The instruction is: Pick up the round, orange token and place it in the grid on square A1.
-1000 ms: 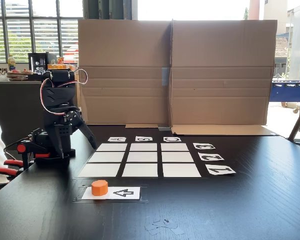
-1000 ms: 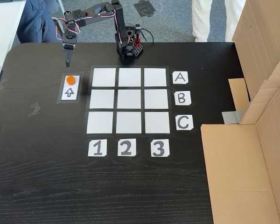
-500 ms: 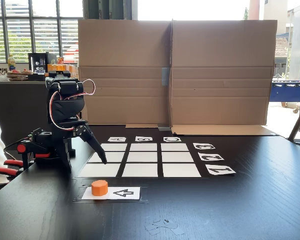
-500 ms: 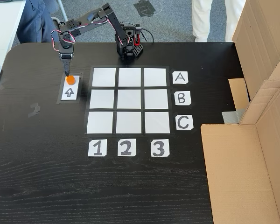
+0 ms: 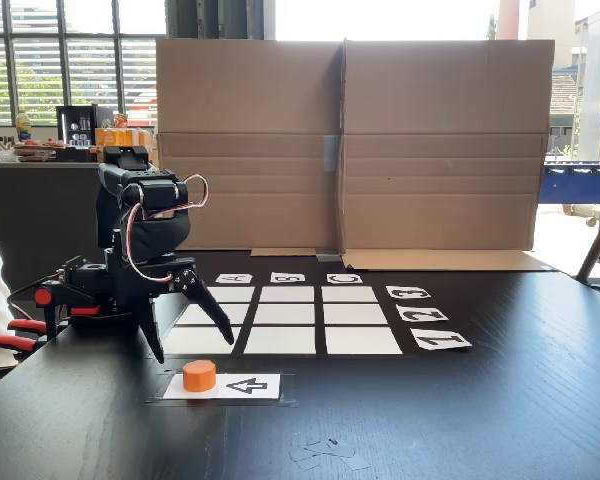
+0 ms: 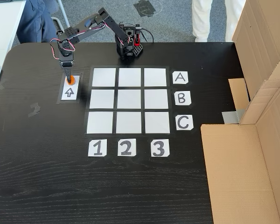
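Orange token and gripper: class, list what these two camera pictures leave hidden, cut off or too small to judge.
- The orange token in a fixed view from above: partly covered by the gripper.
- Height of the gripper above the token: the low fixed view shows open fingers behind it; depth unclear.
- The grid labels: reversed and small in the low fixed view.
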Action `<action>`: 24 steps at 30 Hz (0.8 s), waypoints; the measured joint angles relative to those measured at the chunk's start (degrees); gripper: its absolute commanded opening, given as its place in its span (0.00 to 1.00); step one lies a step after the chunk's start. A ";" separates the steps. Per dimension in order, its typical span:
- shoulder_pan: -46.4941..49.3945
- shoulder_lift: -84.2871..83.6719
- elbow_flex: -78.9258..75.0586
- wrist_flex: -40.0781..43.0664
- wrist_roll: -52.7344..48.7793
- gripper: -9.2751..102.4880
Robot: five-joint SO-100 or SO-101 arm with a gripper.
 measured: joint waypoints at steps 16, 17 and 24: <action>-2.20 -5.54 -2.29 0.00 0.35 0.42; -2.29 -5.71 -2.29 0.00 0.35 0.42; -2.46 -6.33 -3.16 0.00 0.35 0.41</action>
